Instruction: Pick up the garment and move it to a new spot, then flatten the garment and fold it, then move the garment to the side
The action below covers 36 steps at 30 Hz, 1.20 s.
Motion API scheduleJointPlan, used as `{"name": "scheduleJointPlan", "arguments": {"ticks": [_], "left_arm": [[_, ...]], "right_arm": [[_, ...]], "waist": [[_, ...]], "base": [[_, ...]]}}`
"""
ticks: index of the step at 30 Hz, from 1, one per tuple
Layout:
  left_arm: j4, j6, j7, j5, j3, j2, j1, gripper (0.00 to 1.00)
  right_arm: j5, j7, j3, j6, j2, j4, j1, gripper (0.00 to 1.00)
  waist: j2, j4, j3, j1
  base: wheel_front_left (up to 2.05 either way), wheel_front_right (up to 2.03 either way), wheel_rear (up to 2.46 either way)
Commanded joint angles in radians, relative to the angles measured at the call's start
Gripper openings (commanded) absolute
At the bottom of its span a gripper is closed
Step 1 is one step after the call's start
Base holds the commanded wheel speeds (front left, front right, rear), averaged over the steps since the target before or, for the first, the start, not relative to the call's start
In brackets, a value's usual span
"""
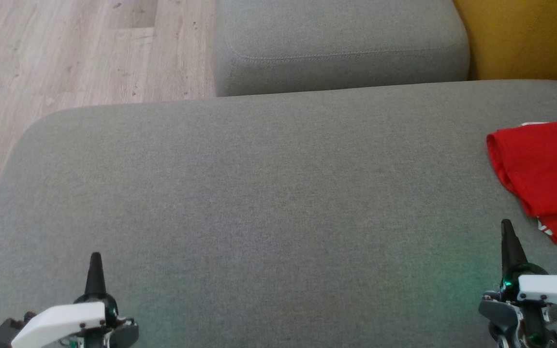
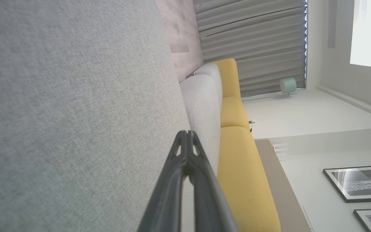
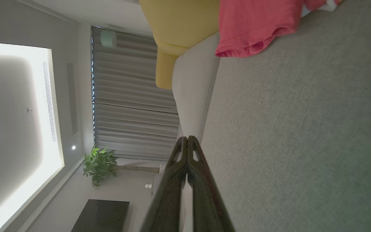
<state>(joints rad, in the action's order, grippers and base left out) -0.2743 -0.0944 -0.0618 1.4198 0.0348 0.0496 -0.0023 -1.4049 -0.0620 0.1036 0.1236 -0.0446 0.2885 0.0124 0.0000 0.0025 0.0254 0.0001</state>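
Observation:
The garment is red and lies folded at the right edge of the grey sofa cushion; the right wrist view shows the garment's hem at the top. My right gripper is shut and empty, just below and left of the garment, apart from it. In its own view the right gripper has its tips pressed together. My left gripper is shut and empty at the lower left, far from the garment. In the left wrist view the left gripper is closed over the grey fabric.
A second grey cushion stands behind the seat, with a yellow cushion at the back right. Wooden floor lies beyond the seat's left edge. Curtains and a potted plant stand farther off.

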Motion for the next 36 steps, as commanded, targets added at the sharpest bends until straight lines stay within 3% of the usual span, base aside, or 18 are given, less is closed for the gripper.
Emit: {"name": "scheduleJointPlan", "arguments": {"ticks": [1, 15, 36], "left_arm": [[0.029, -0.013, -0.012, 0.038, 0.043, 0.001, -0.069, 0.0], [0.029, -0.036, -0.051, 0.186, 0.078, 0.001, -0.105, 0.0], [0.029, -0.036, -0.051, 0.189, 0.079, 0.001, -0.106, 0.0]], "right_arm": [[-0.042, -0.013, -0.012, 0.006, -0.006, -0.039, 0.063, 0.0], [-0.2, -0.051, 0.01, 0.007, -0.006, -0.044, 0.095, 0.0], [-0.203, -0.052, 0.011, 0.007, -0.006, -0.044, 0.096, 0.0]], "waist": [[0.0, 0.0, -0.004, 0.0], [0.0, -0.002, -0.028, -0.0001], [0.0, -0.002, -0.029, -0.0001]], "base": [[0.0, 0.0, 0.0], [0.0, 0.0, 0.0], [0.0, 0.0, 0.0]]}}
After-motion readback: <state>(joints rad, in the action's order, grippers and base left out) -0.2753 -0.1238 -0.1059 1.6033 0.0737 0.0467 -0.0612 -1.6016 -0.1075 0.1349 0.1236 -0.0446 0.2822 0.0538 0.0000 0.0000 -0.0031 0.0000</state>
